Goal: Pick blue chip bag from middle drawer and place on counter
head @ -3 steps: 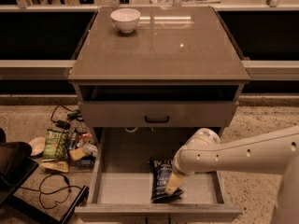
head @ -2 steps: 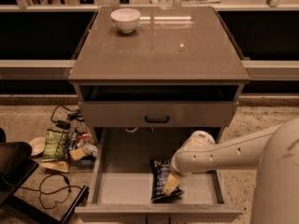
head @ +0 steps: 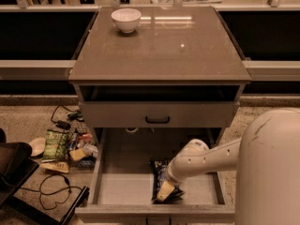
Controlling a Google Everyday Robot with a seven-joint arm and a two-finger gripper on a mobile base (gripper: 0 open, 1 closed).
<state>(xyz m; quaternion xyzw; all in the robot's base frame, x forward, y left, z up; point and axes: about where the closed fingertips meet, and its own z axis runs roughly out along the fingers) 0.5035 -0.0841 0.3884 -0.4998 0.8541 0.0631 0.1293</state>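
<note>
The blue chip bag (head: pixel 161 171) lies on the pale floor of the open middle drawer (head: pixel 124 184), right of its centre, near the front wall. My gripper (head: pixel 165 191) comes in from the right on the white arm (head: pixel 211 158) and sits down on the bag's near end, covering part of it. The counter (head: pixel 168 46) is the glossy grey-brown top of the cabinet above.
A white bowl (head: pixel 126 19) stands at the counter's back left. The closed upper drawer front with a black handle (head: pixel 157 120) overhangs the drawer's back. On the floor at left lie a green bag (head: pixel 56 143), snack packets, cables and a dark case (head: pixel 14 168).
The arm's big white link has swung into the near right of the view. The gripper has moved down to the bag, which has not visibly moved.
</note>
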